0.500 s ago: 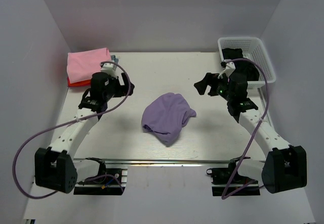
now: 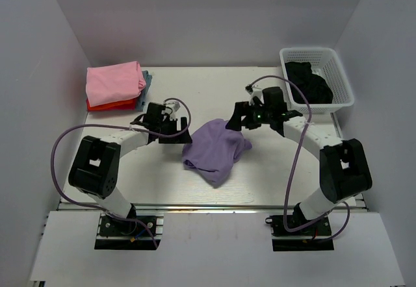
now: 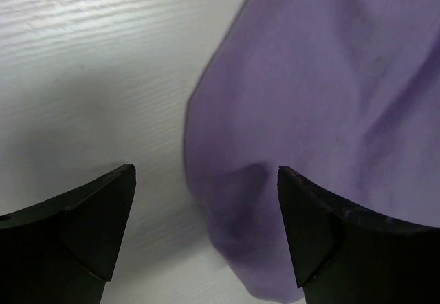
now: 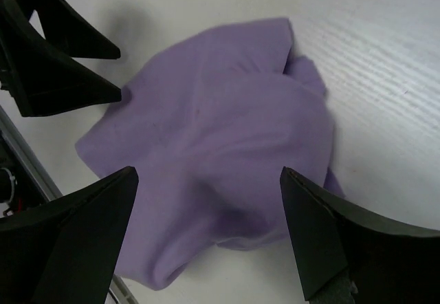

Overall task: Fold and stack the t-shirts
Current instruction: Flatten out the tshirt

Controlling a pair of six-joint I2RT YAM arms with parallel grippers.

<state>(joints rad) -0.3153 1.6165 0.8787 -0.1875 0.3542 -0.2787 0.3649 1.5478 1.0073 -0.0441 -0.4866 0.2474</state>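
A crumpled purple t-shirt [image 2: 216, 150] is found at the middle of the table [image 2: 208, 92], flanked by the left gripper [image 2: 179, 130] and right gripper [image 2: 233, 121], both spread wide, nothing held. Folded t-shirts [image 2: 114, 86] are stacked far left.

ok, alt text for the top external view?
A crumpled lavender t-shirt lies mid-table between the open left hand and open right hand. A folded stack, pink on top, sits far left; a white basket far right.

Bare table [image 2: 208, 89] rings the lavender t-shirt [image 2: 214, 149]; basket [image 2: 340, 66] and folded stack [image 2: 114, 84] occupy only the far corners.
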